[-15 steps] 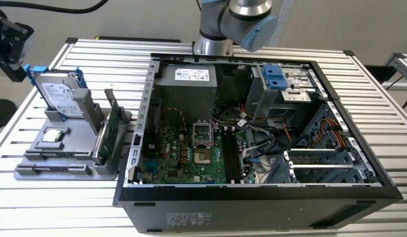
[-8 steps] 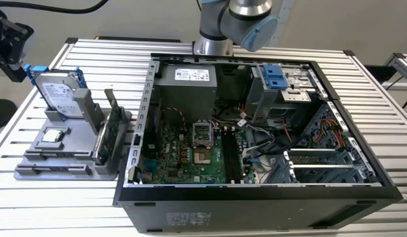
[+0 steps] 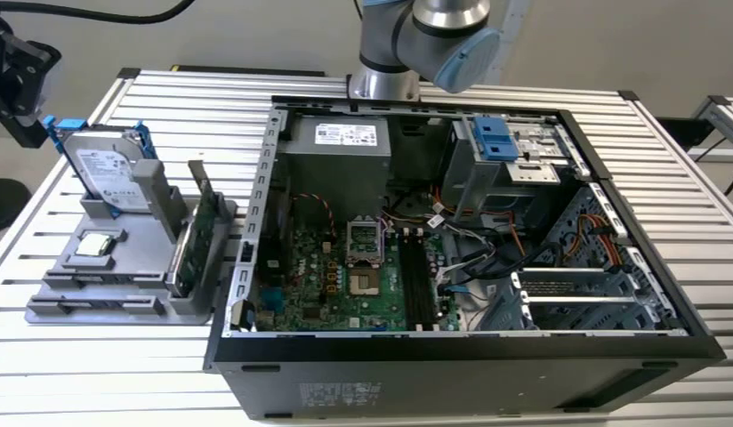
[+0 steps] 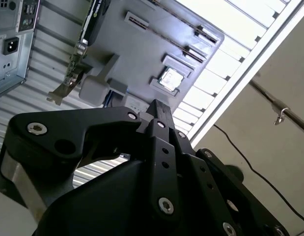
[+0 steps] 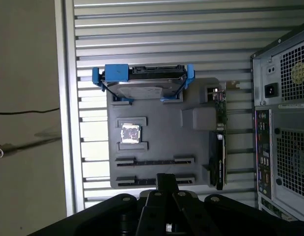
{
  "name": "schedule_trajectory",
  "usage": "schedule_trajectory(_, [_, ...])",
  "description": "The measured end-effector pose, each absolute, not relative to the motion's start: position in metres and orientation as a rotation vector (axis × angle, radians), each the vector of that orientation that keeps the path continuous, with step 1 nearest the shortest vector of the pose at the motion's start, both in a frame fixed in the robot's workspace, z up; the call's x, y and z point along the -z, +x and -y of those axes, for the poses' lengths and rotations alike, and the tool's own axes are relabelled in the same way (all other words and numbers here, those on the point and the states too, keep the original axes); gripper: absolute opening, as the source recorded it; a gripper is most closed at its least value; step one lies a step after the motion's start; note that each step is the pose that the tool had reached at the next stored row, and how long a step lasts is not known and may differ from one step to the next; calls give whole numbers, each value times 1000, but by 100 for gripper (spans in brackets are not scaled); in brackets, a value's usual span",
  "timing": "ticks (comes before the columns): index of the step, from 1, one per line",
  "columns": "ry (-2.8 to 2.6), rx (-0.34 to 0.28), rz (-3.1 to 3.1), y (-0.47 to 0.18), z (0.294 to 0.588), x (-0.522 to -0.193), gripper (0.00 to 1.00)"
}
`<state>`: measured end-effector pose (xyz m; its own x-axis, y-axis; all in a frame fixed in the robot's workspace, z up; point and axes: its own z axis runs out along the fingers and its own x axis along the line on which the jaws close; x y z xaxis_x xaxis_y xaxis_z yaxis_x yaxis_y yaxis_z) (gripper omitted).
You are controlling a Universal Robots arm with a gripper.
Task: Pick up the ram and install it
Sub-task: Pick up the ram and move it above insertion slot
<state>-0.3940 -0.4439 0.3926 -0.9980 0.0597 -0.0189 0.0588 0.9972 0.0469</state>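
- The gripper [image 5: 166,180] [image 4: 159,108] appears in both wrist views with its black fingertips drawn together, closed, with no gap between them. It hangs above the grey holder [image 5: 161,123], apart from it.
- The holder lies on the slatted metal table [image 3: 106,382], at the exterior view's left, just beside the open computer case [image 3: 462,365].
- At the holder's far end a silver hard drive [image 3: 106,169] with blue rails stands upright.
- Along the holder's edge toward the exterior view's right, next to the case, a green card [image 3: 198,236] stands on edge.
- A small processor chip [image 3: 96,245] lies flat on the holder, between the drive and the near end.
- Two long narrow slots [image 5: 155,161] run across the holder's near end.
- Where the ram is I cannot tell. The memory slots [image 3: 416,280] on the motherboard [image 3: 331,294], inside the case, are too dark to show whether a stick stands in one.
- The arm [image 3: 426,36] rises at the case's far side.
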Motion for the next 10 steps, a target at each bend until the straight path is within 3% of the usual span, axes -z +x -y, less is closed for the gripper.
schedule_trajectory(10, [29,-72,-3121,-394,444,-392,0])
